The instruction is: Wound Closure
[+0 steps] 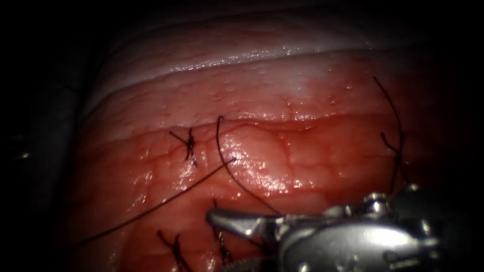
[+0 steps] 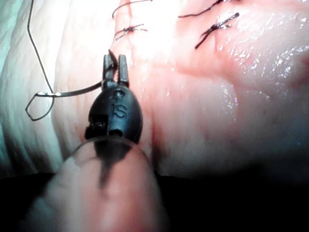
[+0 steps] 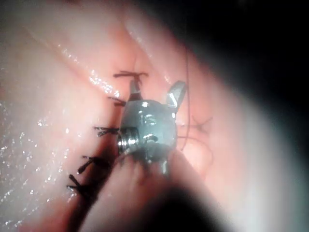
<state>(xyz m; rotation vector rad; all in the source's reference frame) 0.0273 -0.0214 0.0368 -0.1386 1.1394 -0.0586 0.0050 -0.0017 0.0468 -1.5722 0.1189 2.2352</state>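
The tissue lies with a row of knotted stitches across the cut, so much of the line already looks drawn together. A loose thread runs from just right of the upper knot down and away to the left. Another strand curves from the same spot toward the right tool.

The needle is in the left tool; it can be seen holding it.

In its wrist view, the left claw has its jaws close together on the needle, its dark point showing at their tips. The curved needle runs off from the jaws to a small slack loop of thread on the pale tissue. It grips the needle there, with the thread trailing from it.

The right claw stands apart and holds nothing. It hangs just over the stitch row, probably kept free for the next grasp
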